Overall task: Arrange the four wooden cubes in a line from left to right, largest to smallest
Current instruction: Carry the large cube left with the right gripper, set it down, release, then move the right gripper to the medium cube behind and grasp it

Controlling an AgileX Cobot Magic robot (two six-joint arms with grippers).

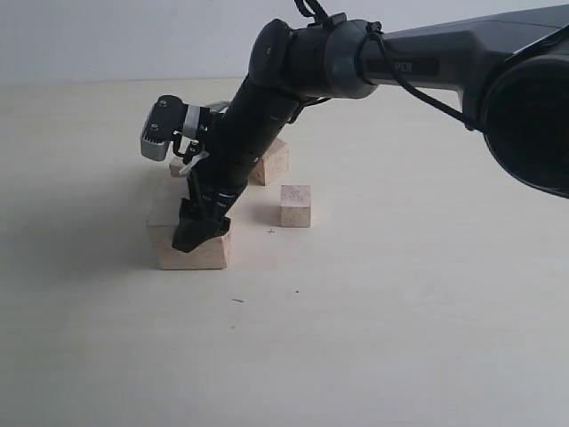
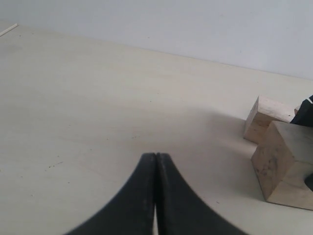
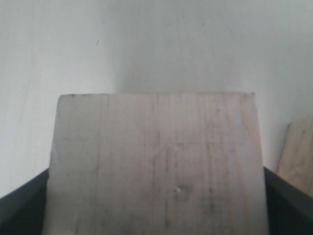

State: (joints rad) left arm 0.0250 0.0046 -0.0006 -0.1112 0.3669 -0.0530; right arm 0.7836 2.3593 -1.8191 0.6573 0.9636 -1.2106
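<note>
Right gripper (image 1: 201,233) jaws pinch the largest pale, unpainted wooden cube (image 1: 191,254), left gripper (image 2: 155,196) jaws pressed together, empty; smaller cubes (image 1: 295,205) lie scattered beyond the right jaws, so ordering appears barely begun.

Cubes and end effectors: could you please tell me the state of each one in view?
largest cube: on table, gripped.
right end effector: shut on largest cube.
left end effector: shut, empty.
mid cube: free on table, behind arm.
small cube: free on table, upright.
hidden cube: mostly behind arm, state unclear.
</note>
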